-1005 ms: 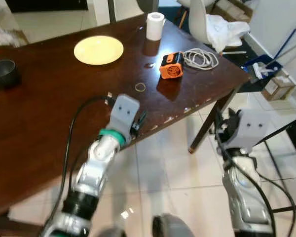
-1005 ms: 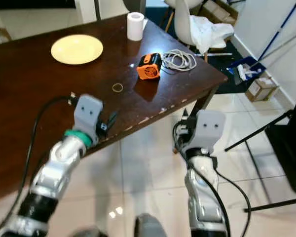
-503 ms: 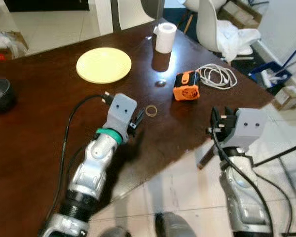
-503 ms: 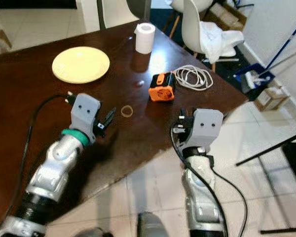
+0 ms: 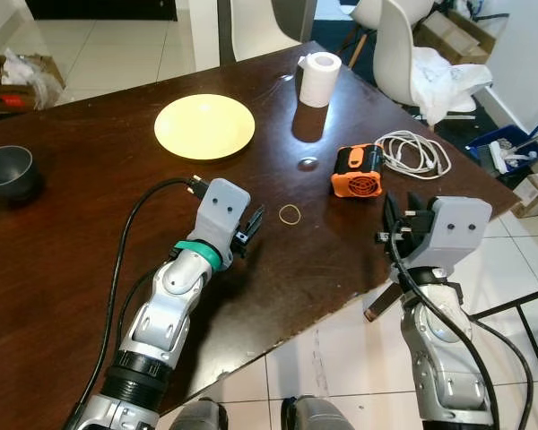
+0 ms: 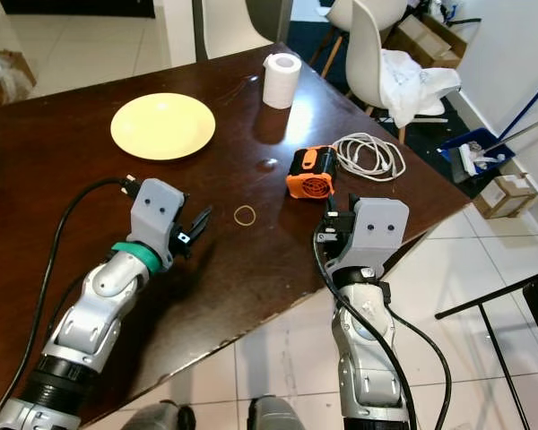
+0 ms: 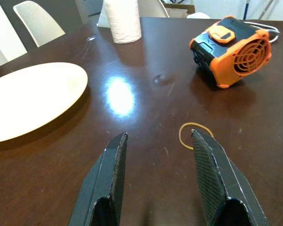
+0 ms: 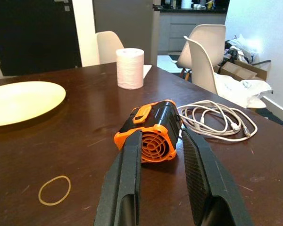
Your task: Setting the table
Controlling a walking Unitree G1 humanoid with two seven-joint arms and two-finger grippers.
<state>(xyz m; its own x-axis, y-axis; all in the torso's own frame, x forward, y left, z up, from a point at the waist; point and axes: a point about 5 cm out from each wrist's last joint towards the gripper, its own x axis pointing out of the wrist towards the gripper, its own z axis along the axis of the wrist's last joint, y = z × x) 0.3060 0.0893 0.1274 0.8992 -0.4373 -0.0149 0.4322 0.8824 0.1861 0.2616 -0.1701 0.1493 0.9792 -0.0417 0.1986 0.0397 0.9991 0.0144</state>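
A pale yellow plate (image 5: 203, 126) lies on the dark wooden table (image 5: 72, 233), toward its far side. A dark bowl (image 5: 7, 167) sits at the far left. My left gripper (image 5: 249, 224) hovers low over the table, open and holding nothing. In the left wrist view, its fingers (image 7: 112, 174) point between the plate (image 7: 28, 101) and a rubber band (image 7: 195, 135). My right gripper (image 5: 399, 215) is open at the table's right edge, with the orange fan-like device (image 8: 153, 132) just beyond its fingertips.
A paper towel roll (image 5: 320, 79) stands at the far corner, and a coiled white cable (image 5: 415, 152) lies beside the orange device (image 5: 357, 171). White chairs (image 5: 399, 45) with a cloth (image 5: 444, 72) stand behind. Tiled floor (image 5: 341, 358) lies beyond the table's slanted near edge.
The camera has moved closer to the table. My right gripper, earlier over the floor beside the table, is now at its edge. My left gripper is further over the tabletop.
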